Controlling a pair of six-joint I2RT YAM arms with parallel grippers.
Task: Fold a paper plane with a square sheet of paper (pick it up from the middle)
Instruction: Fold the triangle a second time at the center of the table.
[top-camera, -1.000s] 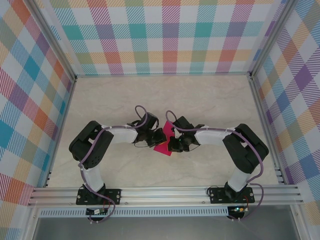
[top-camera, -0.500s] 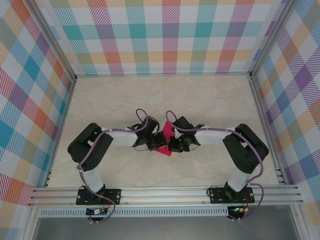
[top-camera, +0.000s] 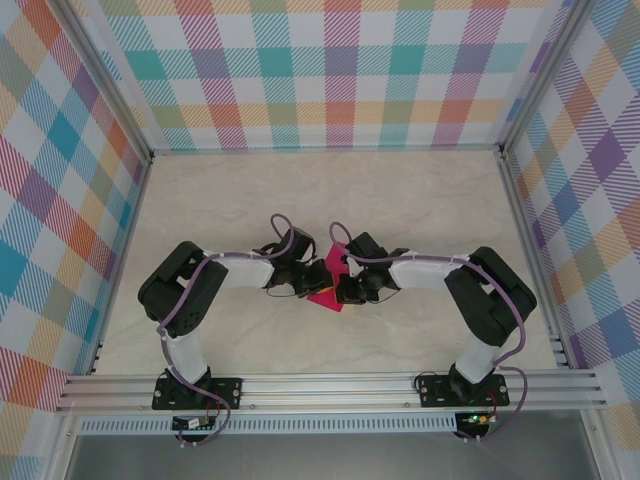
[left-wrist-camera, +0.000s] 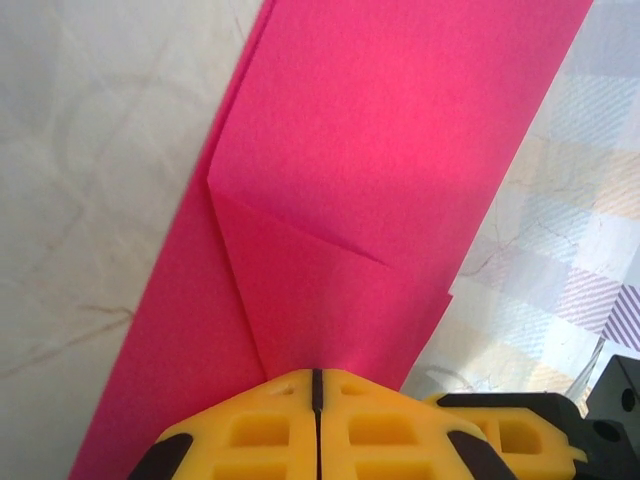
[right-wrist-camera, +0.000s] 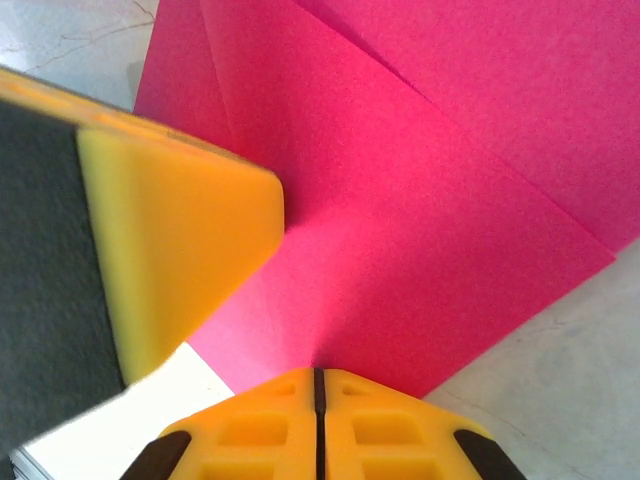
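The square sheet of paper (top-camera: 325, 294), magenta-pink and folded into overlapping layers with a diagonal crease (left-wrist-camera: 380, 150), lies flat under my two grippers at the table's middle. My left gripper (left-wrist-camera: 316, 375) is shut, with its yellow tips on top of the folded paper. My right gripper (right-wrist-camera: 318, 372) is shut on the opposite edge of the same sheet (right-wrist-camera: 430, 200). In the top view the left gripper (top-camera: 319, 275) and right gripper (top-camera: 343, 288) nearly touch. One left finger (right-wrist-camera: 170, 250) looms close in the right wrist view. A finished paper plane is out of view.
The pale marbled table (top-camera: 330, 200) stretches free behind the grippers. Checked walls (top-camera: 330, 70) close off the back and sides. An aluminium rail (top-camera: 330, 385) carrying both arm bases runs along the near edge.
The left arm shifted slightly left and toward the near edge half a second ago, then came back. The paper and the right arm have hardly moved.
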